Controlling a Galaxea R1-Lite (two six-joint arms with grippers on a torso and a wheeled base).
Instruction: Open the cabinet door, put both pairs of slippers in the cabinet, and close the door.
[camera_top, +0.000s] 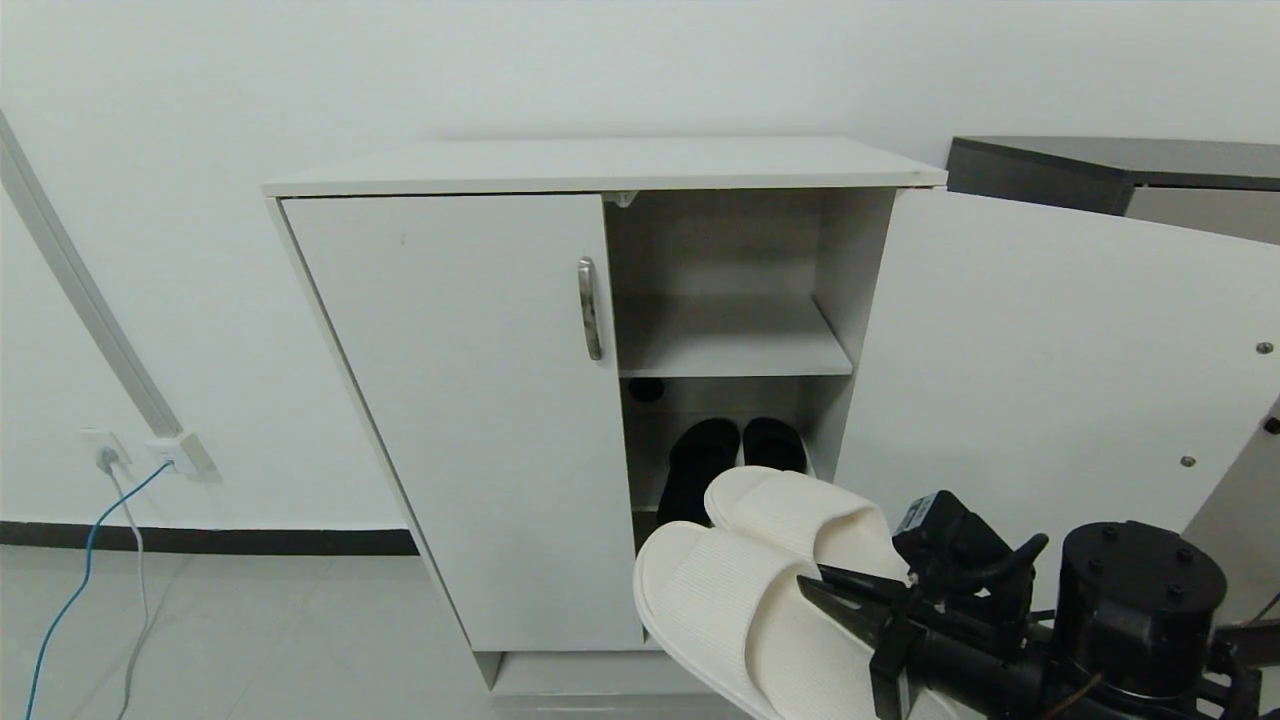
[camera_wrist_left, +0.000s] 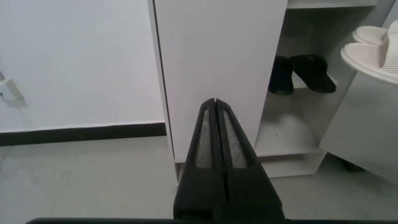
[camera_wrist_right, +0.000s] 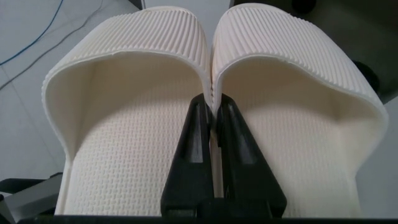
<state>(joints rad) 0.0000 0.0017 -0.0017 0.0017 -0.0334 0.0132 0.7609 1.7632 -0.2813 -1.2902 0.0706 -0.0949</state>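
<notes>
Right gripper (camera_wrist_right: 213, 102) is clamped on the touching inner walls of the 2 white slippers (camera_top: 740, 580), held at lower right of the head view, in front of the cabinet (camera_top: 600, 165), whose right door (camera_top: 1040, 350) stands open. Black slippers (camera_top: 735, 445) sit inside it, near frame centre. Left gripper (camera_wrist_left: 215, 102) is closed and empty

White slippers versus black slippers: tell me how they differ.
The white slippers are pale cream; the black slippers are dark. The white slippers hang outside the cabinet, pinched by the right gripper; the black slippers rest inside on a shelf, untouched. Both are pairs lying side by side.
</notes>
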